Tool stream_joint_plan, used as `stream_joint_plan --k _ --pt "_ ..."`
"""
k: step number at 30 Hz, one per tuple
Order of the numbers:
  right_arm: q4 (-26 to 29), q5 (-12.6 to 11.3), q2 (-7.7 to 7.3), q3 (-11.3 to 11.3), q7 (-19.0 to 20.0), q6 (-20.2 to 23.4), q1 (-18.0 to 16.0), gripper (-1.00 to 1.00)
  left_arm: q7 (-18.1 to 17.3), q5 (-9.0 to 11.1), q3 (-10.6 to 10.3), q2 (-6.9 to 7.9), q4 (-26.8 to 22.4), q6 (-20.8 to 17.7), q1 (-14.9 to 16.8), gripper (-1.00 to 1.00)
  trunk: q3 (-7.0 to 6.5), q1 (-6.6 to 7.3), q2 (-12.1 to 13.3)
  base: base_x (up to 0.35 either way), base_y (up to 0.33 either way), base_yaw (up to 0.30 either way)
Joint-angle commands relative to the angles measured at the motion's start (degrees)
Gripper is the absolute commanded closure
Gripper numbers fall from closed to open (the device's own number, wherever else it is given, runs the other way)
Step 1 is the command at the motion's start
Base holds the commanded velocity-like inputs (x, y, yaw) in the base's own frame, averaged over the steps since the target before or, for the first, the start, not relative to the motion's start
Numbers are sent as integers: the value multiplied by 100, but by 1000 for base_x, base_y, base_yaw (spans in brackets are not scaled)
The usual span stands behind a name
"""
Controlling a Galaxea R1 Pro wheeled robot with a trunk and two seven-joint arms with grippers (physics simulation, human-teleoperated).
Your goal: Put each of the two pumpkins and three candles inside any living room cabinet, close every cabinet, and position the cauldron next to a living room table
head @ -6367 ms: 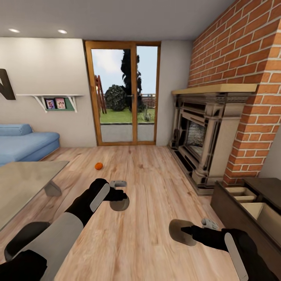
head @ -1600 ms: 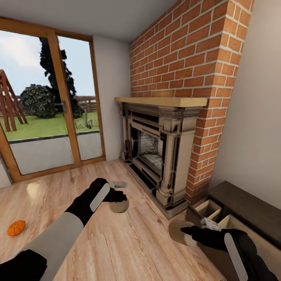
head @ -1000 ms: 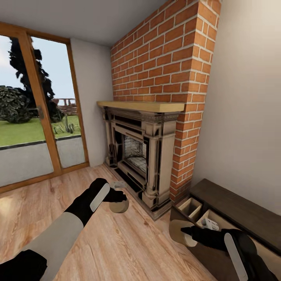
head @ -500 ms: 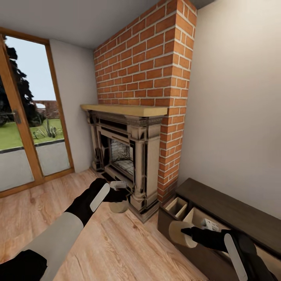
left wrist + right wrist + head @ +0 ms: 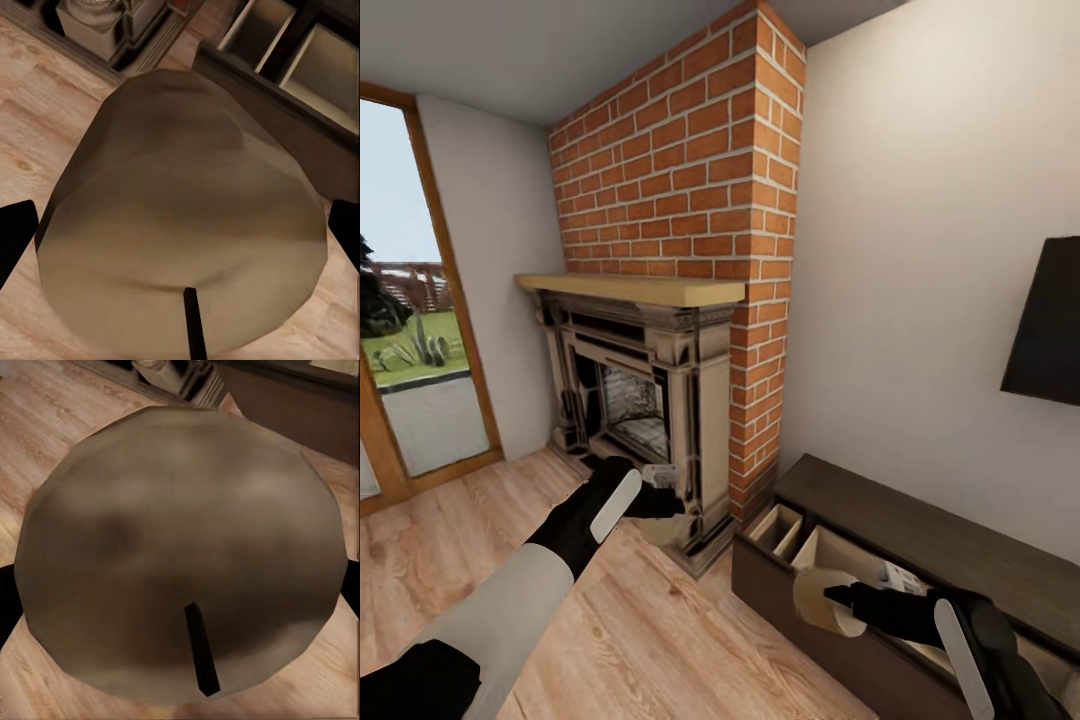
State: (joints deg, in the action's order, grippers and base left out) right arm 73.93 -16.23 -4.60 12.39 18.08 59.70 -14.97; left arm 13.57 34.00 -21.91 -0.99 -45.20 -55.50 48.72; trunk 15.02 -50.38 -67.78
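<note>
Left gripper: clamped on a candle, a stubby cream-white cylinder held out over the wooden floor, just in front of the fireplace base.
Left candle up close: in the left wrist view the candle sits between the two dark fingers, its wick a thin dark line on the near end.
Right gripper: closed on a second candle, carried low at the front edge of the cabinet.
Right candle up close: the right wrist view shows its round end with a dark wick (the fingers are mere dark slivers at the edges).
Cabinet: long, low and dark brown, against the pale wall to the right of the brick chimney; its nearest drawers stand pulled open, showing pale empty compartments.
Fireplace: an ornate surround under a light wooden mantel, set in a red brick chimney breast.
TV screen: black, mounted on the wall above the cabinet, cut off by the picture's edge.
Glass door: wood-framed, at the far left, with grass beyond.
</note>
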Motion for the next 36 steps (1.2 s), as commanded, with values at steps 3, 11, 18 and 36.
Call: stream_joint_plan --k 3,11,18,36 --pt "-80 -12 -3 13 47 30 -13 100 68 54 -13 3 -7 -13 6 100 0 0 -6 0 0 -288" --pt "-204 -12 -6 23 47 30 -23 100 67 54 -7 3 -7 -13 6 100 -19 0 -6 0 0 -290" --pt "-220 -15 -9 49 47 30 -24 100 67 54 -10 3 -7 -13 6 100 -33 0 -6 0 0 -291" --pt "-213 -24 -5 294 -479 30 -41 100 83 48 -48 -6 -7 36 6 100 -45 0 -6 0 0 -292"
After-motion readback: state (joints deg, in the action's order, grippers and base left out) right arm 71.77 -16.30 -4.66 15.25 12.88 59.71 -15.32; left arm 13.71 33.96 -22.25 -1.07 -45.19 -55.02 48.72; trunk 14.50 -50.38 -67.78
